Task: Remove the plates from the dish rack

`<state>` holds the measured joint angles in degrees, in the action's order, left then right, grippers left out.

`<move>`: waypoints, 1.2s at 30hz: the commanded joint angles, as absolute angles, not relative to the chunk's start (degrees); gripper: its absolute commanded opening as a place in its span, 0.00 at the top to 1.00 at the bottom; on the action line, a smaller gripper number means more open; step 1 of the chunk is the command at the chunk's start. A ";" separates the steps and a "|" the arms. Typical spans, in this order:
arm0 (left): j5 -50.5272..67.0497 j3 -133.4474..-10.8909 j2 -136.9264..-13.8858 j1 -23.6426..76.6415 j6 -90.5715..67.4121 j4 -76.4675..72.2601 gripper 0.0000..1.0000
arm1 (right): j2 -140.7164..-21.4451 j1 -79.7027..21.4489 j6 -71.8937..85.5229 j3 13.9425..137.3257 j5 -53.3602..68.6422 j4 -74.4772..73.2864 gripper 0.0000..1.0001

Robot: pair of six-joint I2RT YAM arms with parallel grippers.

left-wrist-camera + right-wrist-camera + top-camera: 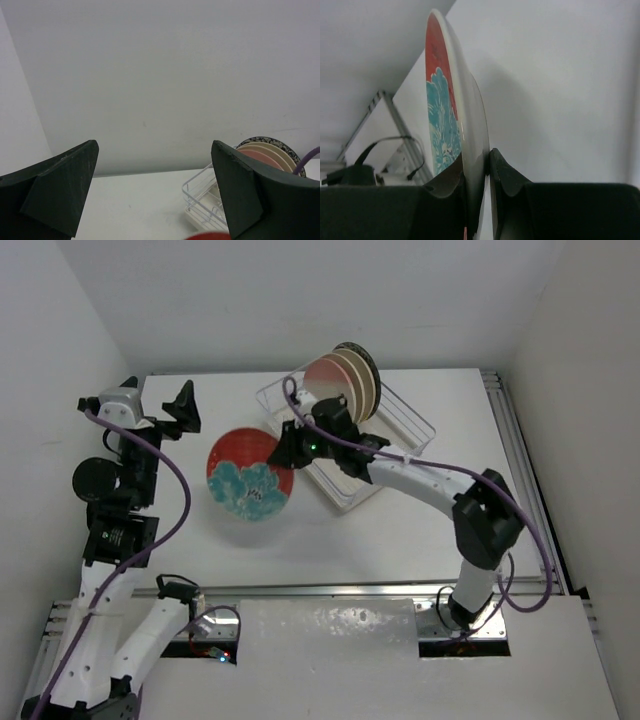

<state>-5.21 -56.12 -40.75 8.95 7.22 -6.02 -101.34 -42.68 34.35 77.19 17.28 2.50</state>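
Note:
My right gripper (286, 451) is shut on the rim of a red-and-teal floral plate (248, 476), held face up over the table just left of the dish rack (424, 426). In the right wrist view the fingers pinch the plate (454, 105) edge-on at the gripper (477, 171). Four more plates (350, 380) stand upright at the far end of the white wire rack. My left gripper (182, 411) hangs open and empty at the far left, apart from the plate. From its wrist view (155, 192) the rack (202, 199) and standing plates (267, 151) show at the right.
White walls close in the table at the back and both sides. A metal rail (300, 590) runs along the near edge by the arm bases. A purple cable (180, 490) loops off the left arm.

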 commanded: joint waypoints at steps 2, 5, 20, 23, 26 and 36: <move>-11.67 -56.16 -39.55 13.61 6.68 -4.66 0.06 | -103.97 -44.91 42.97 77.79 23.99 16.07 1.00; -14.48 -56.34 -38.06 17.47 8.26 -2.73 0.06 | -107.48 -45.09 45.00 77.43 24.08 17.58 1.00; -21.97 -54.84 -34.89 27.51 12.48 -2.11 0.06 | -118.91 -47.02 50.89 77.70 21.27 19.95 1.00; -22.76 -54.67 -34.72 27.86 12.74 -2.20 0.06 | -118.92 -47.02 50.02 76.21 21.36 18.64 0.97; -23.20 -54.49 -34.72 28.21 13.09 -2.55 0.06 | -118.92 -47.20 48.00 75.67 21.62 14.69 0.83; -23.82 -54.58 -35.77 29.18 14.15 -2.99 0.05 | -122.25 -48.08 41.13 75.41 19.42 5.63 0.64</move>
